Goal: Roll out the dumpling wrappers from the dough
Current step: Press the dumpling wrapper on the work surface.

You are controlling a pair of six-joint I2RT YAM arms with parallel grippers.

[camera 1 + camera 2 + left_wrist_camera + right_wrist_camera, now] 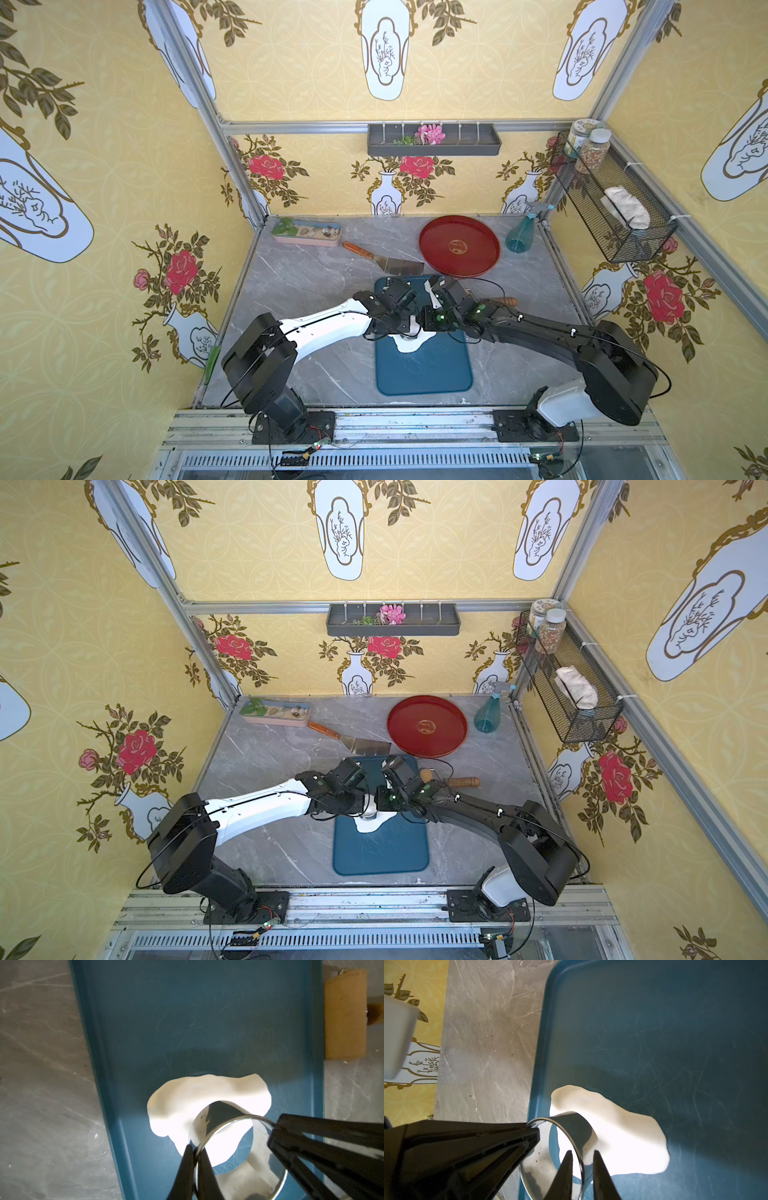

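A ragged flat piece of white dough (187, 1101) (623, 1136) lies on the blue board (424, 374) (207, 1022). A steel ring cup (220, 1113) (575, 1124) stands on one edge of the dough, and white dough shows through its opening. My left gripper (196, 1148) is shut on the ring's rim. On the opposite side, my right gripper (582, 1152) straddles the rim, one finger inside and one outside, with a narrow gap left. In both top views the arms meet over the board and hide most of the dough (409, 345) (370, 825). No separate dumpling wrappers are in view.
A wooden rolling pin (505, 302) (345, 1014) lies just right of the board. Behind the board are a steel scraper (390, 264), a red round tray (459, 245), a teal spray bottle (521, 232) and a pink planter dish (307, 232).
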